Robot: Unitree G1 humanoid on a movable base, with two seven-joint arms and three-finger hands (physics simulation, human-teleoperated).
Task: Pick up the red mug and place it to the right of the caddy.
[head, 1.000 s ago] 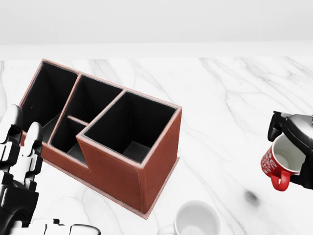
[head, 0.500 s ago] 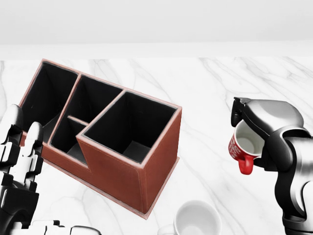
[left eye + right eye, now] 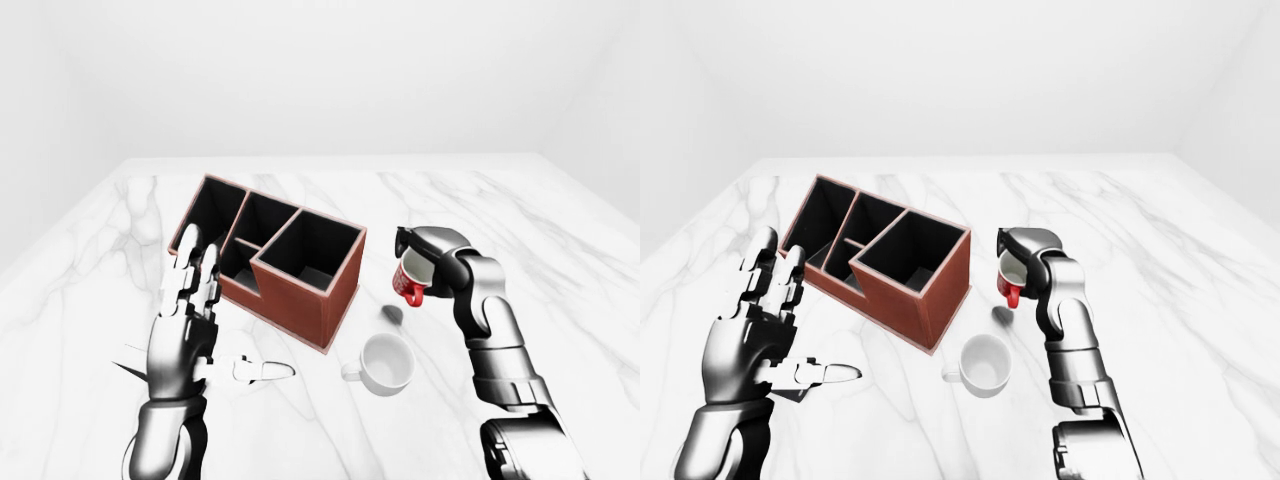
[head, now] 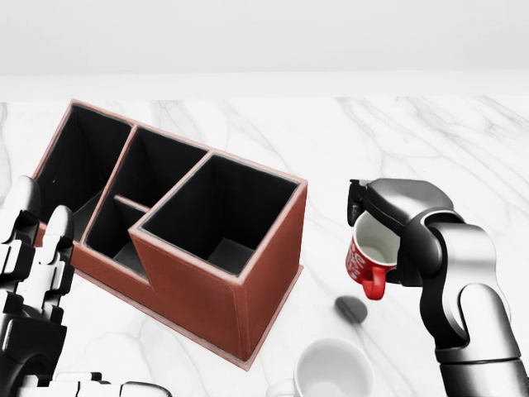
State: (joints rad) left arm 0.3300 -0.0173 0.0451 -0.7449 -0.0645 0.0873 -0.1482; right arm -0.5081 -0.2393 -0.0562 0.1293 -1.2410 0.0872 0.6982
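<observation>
The red mug [image 4: 367,258] with white lettering hangs tilted in the air just right of the caddy, handle down, a small shadow on the marble beneath it. My right hand [image 4: 388,217] is shut on its rim and body. The brown caddy [image 4: 173,223] with black compartments stands left of centre in the head view. My left hand [image 3: 190,320] is open, fingers spread, raised beside the caddy's left end and holding nothing.
A white mug [image 4: 332,370] stands on the marble table [image 4: 413,141] below the caddy's right corner, near the head view's bottom edge. A white wall rises behind the table's top edge.
My right hand has carried the red mug leftward from the right edge of the head view to a spot close beside the caddy, and slightly lower. The left hand has stayed put.
</observation>
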